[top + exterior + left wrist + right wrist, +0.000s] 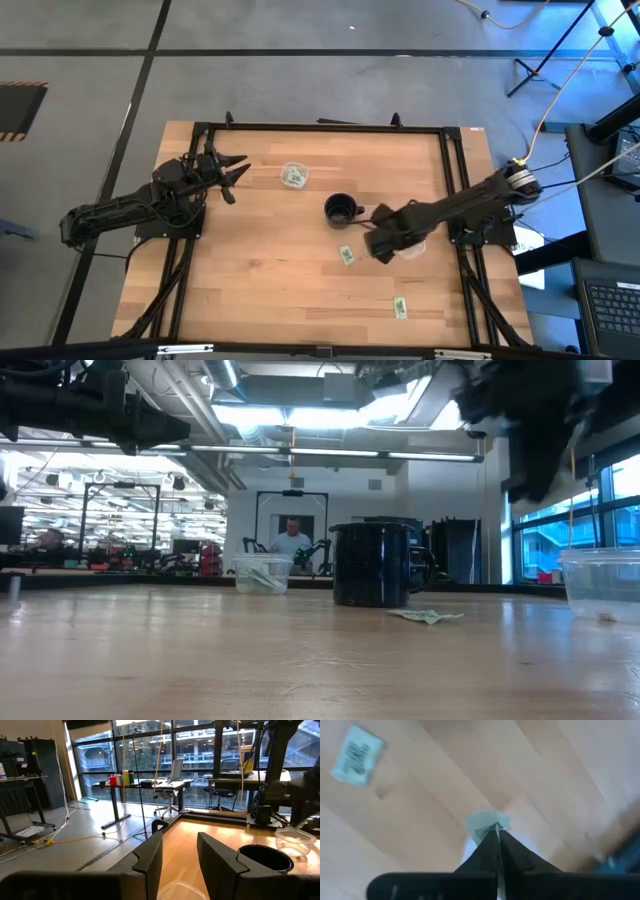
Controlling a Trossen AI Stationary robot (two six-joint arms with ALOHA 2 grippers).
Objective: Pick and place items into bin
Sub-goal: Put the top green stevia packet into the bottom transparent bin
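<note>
Packets, small flat pale green rectangles with dark marks, lie scattered on the light wooden slatted table [260, 270]. One packet [346, 255] lies at about 6 o'clock from the black mug [341, 210] near the table's middle, and another packet [400, 308] rests further off toward 5 o'clock, near the table's front edge. A third packet [485, 826] is pinched between the closed tips of the right gripper [498, 831], its printed face poking out beyond the dark fingers; in that wrist view a loose packet [357, 756] lies flat on the wood well apart from the held one.

Seen from above, the right gripper [382, 243] hangs just at 4 o'clock from the mug, beside a clear plastic tub [412, 247] that its arm partly covers. A second clear plastic container [294, 176] sits at about 10 o'clock from the mug and holds pale green packets inside. At table height this container [262, 573] stands left of the mug [374, 564], with a flat packet [427, 616] lying in front of the mug and the other clear tub [603, 584] at the picture's right edge.

The left gripper [228, 172] waits at 9 o'clock from the mug, near the table's left rim, fingers [148, 860] spread apart and holding nothing
</note>
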